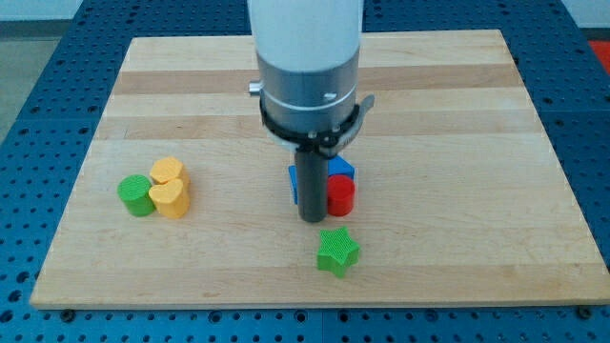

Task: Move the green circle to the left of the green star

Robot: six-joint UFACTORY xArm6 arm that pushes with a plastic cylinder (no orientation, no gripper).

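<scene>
- While your rod points down, my tip point(313, 219) holds nothing, beside the red cylinder point(341, 196) and blue block point(339, 171).
- Green circle point(136, 194): view's left, touching the yellow heart blocks point(171, 188).
- Green star point(337, 252): just below my tip, on the wooden board point(457, 114).

White cylindrical arm point(305, 38), grey metal collar, black clamp ring, straight dark rod point(312, 181).

Open board lies between the green circle point(135, 194) and green star point(337, 252); yellow blocks point(170, 188) (touching the circle) crowd its right side.
</scene>
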